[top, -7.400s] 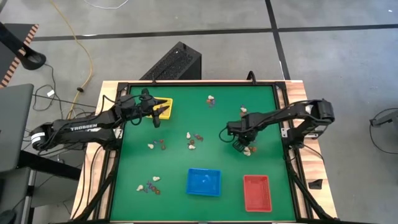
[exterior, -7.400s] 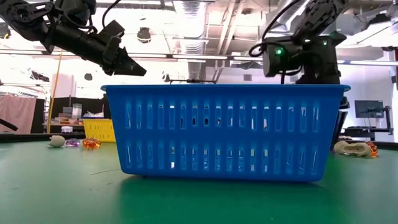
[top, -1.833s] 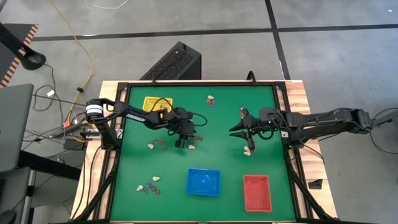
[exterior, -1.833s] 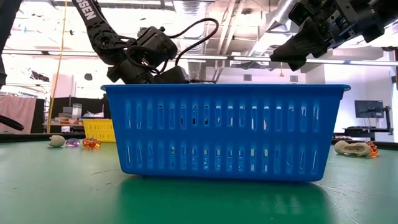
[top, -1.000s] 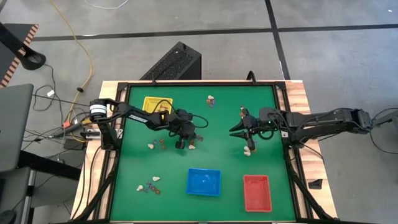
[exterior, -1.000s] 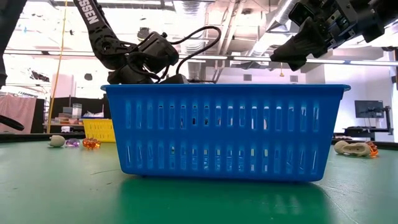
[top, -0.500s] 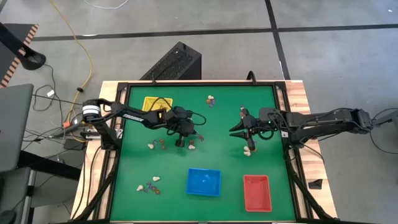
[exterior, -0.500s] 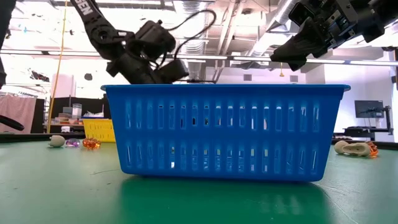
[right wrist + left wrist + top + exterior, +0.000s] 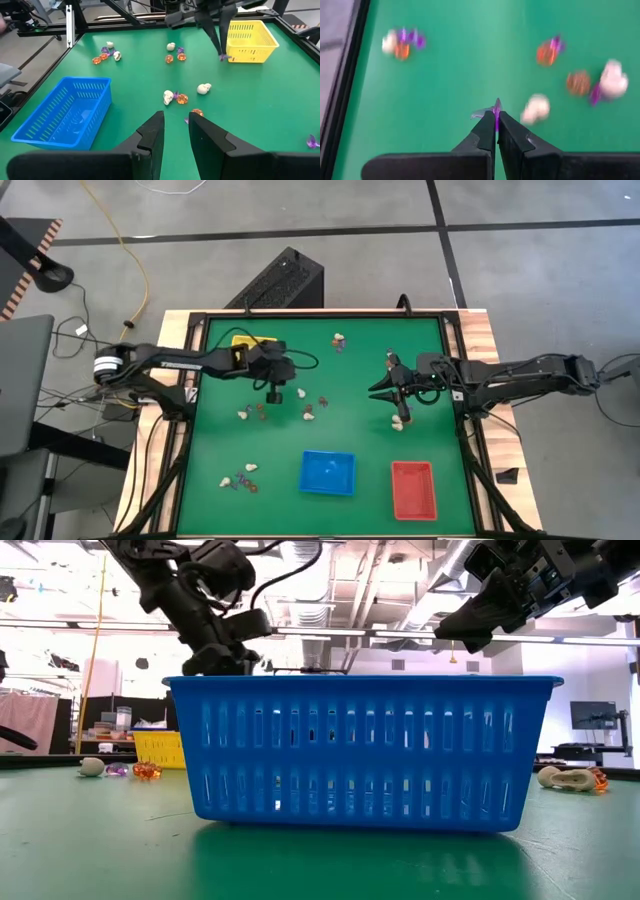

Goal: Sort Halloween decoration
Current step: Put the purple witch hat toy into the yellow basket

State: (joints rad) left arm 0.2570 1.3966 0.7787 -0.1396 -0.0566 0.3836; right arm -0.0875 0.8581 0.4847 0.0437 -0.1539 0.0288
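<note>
Green felt covers the counter [image 9: 360, 370], which carries three plastic trays: a yellow tray [image 9: 250, 41] at the far left corner, a blue tray [image 9: 328, 472] near the front middle and a red tray [image 9: 413, 489] at the front right. From above, no trinket can be made out inside any of them. The left gripper [image 9: 496, 117] hangs above the felt just in front of the yellow tray, its fingers pressed together on a tiny purple trinket [image 9: 493, 109] that pokes out at their tips. Other Halloween trinkets lie loose on the felt: a cream, orange and purple cluster [image 9: 239, 478] at the front left, a cluster [image 9: 340, 340] at the far middle, a small group [image 9: 252, 413] left of centre, and a cream skull with an orange piece [image 9: 174, 97] at the centre. The right gripper [image 9: 176, 131] is raised over the right half of the counter, fingers parted and empty, with two whitish trinkets and an orange one just below it.
</note>
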